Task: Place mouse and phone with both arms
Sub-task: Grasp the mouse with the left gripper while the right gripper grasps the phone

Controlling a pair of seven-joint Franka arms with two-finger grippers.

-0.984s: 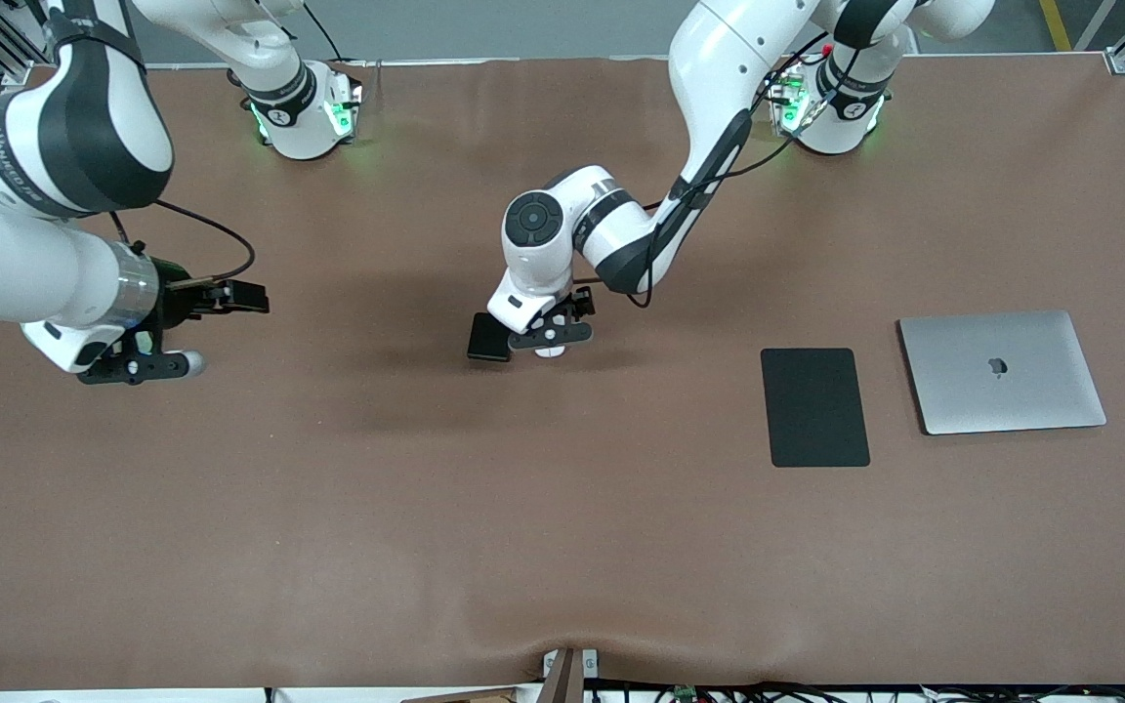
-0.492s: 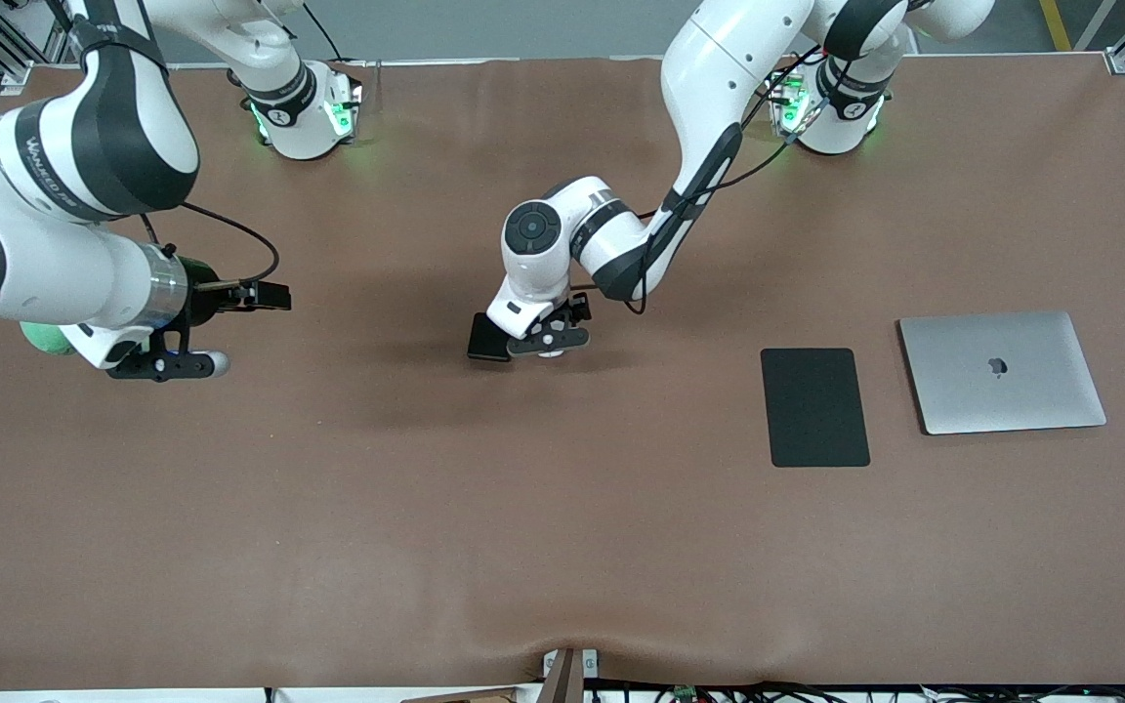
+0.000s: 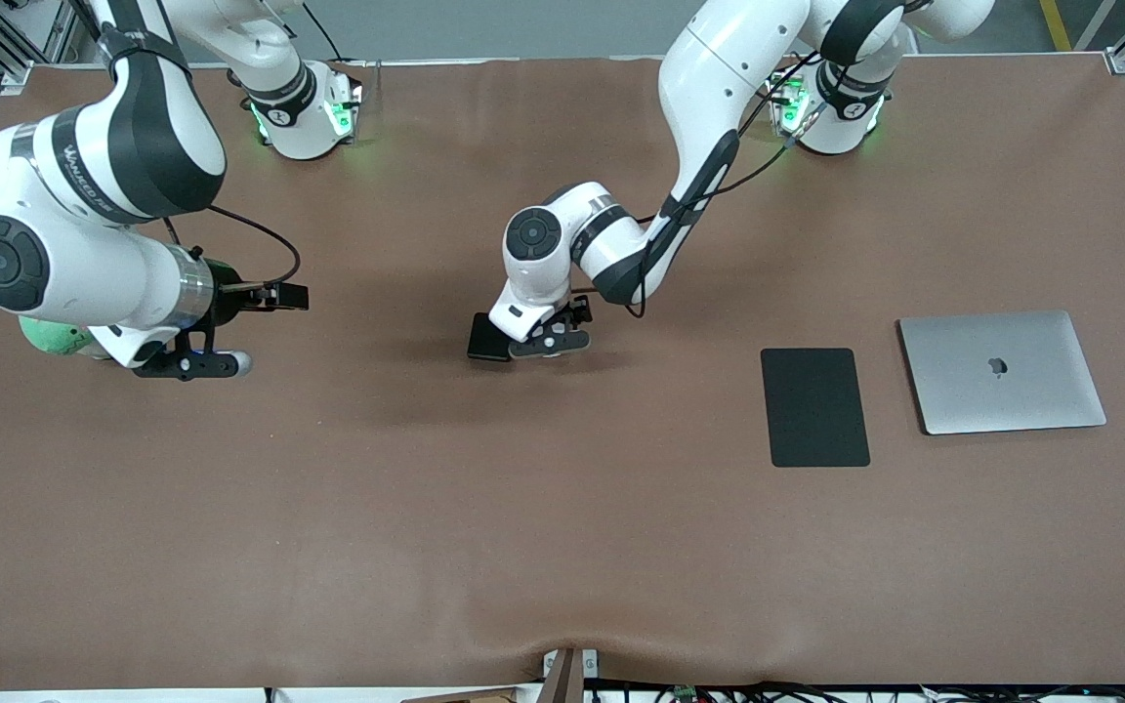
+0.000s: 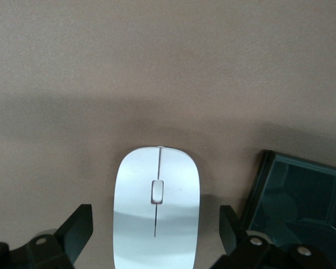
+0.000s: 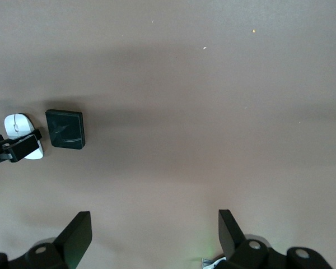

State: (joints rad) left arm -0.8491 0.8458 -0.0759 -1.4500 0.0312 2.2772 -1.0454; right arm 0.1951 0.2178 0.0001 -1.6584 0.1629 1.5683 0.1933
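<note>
In the left wrist view the white mouse (image 4: 157, 208) lies on the brown table between the spread fingers (image 4: 78, 228) of my left gripper (image 4: 155, 231), with a gap on each side. This open gripper (image 3: 545, 344) is low over the middle of the table and hides the mouse in the front view. The black phone (image 3: 487, 340) lies flat right beside the mouse, toward the right arm's end (image 4: 298, 196). My right gripper (image 3: 177, 363) hangs open and empty over bare table near the right arm's end (image 5: 154, 235). Its wrist view shows the phone (image 5: 65, 129) and mouse (image 5: 19, 124) far off.
A flat black mouse pad (image 3: 814, 407) lies toward the left arm's end of the table. A closed silver laptop (image 3: 1002, 371) lies beside it, closer to that end. The brown mat (image 3: 562, 547) covers the whole table.
The left gripper has sunk lower around the mouse, still open. The right arm has swung toward the middle of the table, its gripper open throughout.
</note>
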